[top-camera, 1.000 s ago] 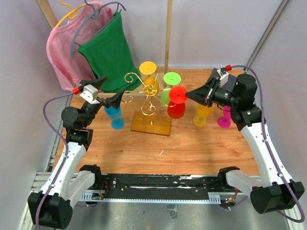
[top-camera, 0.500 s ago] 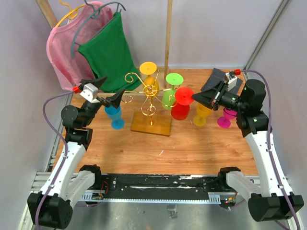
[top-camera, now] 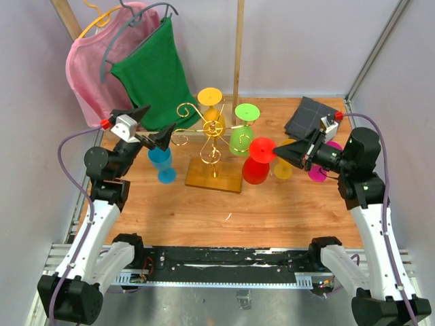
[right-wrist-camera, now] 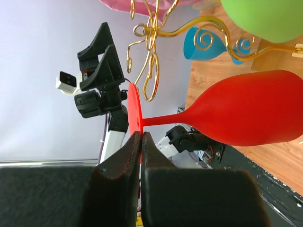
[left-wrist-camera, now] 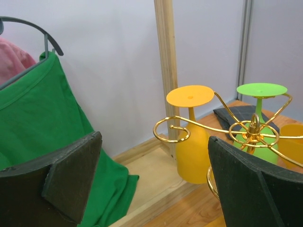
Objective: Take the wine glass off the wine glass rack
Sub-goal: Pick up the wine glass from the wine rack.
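**Glass comes away.** The red wine glass [top-camera: 257,163] hangs mouth-down just right of the gold wine glass rack [top-camera: 214,146]. The right jaws are closed flat on the thin rim of its foot disc. That hold prob. suits sliding the stem sideways out of a scroll arm w/o tipping the bowl.

The glass looks clear of the wire, btw. the rack and a yellow glass [top-camera: 283,168] further right. Its bowl is well clear of the bench [top-camera: 204,210].

The left jaws stand wide open w/ nothing in them, up and left of the rack above a blue glass [top-camera: 161,163], seemingly parked out of the way. A green glass [top-camera: 240,139] and an orange glass [top-camera: 209,96] hang on the rack's right and far sides.

Vs. one sec. ago:
- The red glass was up against the rack's right scroll arm, beside the green one. It has since been drawn right and toward the near edge, the right arm [top-camera: 363,183] folding back w/ it.
- The left arm [top-camera: 102,197] has lifted a touch; its jaws are unchanged.
- The rack hasn't shifted.
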Controlling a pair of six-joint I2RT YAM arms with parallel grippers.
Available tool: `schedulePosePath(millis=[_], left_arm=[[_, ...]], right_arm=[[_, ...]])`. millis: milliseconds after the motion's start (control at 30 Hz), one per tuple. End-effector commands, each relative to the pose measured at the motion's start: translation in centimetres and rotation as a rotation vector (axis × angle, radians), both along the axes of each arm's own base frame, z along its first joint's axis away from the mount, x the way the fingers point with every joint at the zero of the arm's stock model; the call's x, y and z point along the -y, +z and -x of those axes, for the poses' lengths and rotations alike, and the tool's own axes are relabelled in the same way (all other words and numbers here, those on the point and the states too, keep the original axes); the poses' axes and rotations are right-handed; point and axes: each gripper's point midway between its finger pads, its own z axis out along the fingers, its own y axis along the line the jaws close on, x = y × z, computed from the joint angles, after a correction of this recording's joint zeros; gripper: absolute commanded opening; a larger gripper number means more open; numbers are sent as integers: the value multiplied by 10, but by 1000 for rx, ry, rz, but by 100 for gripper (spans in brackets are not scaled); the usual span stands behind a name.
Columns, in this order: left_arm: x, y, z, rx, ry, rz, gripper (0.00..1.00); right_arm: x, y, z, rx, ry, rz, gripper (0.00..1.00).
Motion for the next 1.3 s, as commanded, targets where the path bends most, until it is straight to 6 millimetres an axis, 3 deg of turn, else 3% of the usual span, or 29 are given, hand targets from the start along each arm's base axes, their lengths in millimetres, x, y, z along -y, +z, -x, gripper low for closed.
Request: schedulePosePath(millis=[0,367,733,867,1000,1267], left_arm=[[-5,20,-4,11,37,27,99],[-28,40,-15,-40,175,83,99],[-51,64,-35,-86,303,174,99],[-50,78,-43,-85,301,196,99],[-49,89,-50,-82,298,199,99],[-37,113,-57,-73,234,217,99]], right_arm=[[4,0,21,-25,-5,-16,1],[6,2,79,-115,0,-54,1],[5,31,112,-142,29,-119,1],[3,58,109,-110,45,-167,1],[2,97,101,-28,65,-195,1],[0,172,63,194,63,-282,1]])
